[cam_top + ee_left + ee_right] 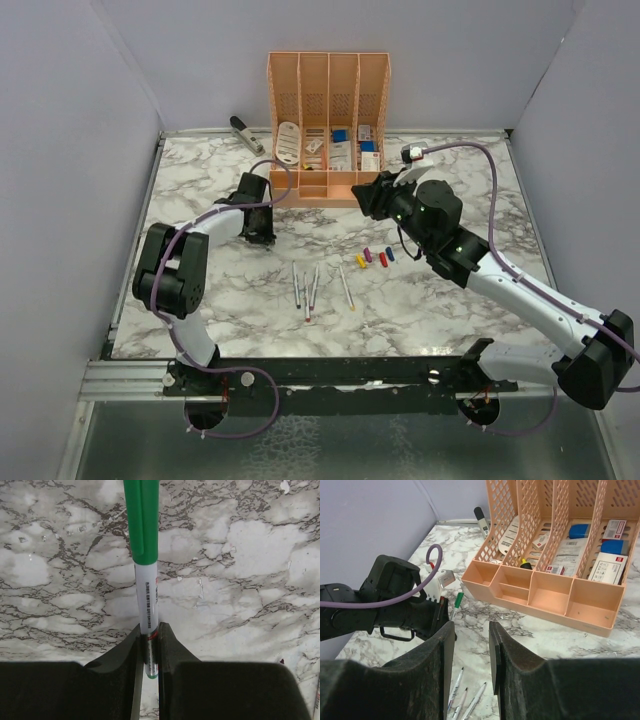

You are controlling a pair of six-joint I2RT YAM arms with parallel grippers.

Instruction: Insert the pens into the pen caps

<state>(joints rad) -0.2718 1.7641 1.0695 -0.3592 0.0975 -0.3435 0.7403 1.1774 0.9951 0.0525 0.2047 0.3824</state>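
Note:
My left gripper (149,640) is shut on the tail of a white pen (147,595) that wears the green cap (142,520) and points away from me just above the marble. This capped pen also shows in the right wrist view (456,604), sticking out of the left gripper (436,614). Several uncapped pens (306,288) lie side by side mid-table. The yellow (360,261), purple (368,254), red (382,259) and blue (390,254) caps lie in a row to their right. My right gripper (364,196) is open and empty, raised in front of the organizer; its jaws (470,630) stand apart.
A peach organizer (328,190) with blue and white items stands at the back centre; it also shows in the right wrist view (545,592). A grey-black stapler (246,133) lies at the back left. Grey walls close in both sides.

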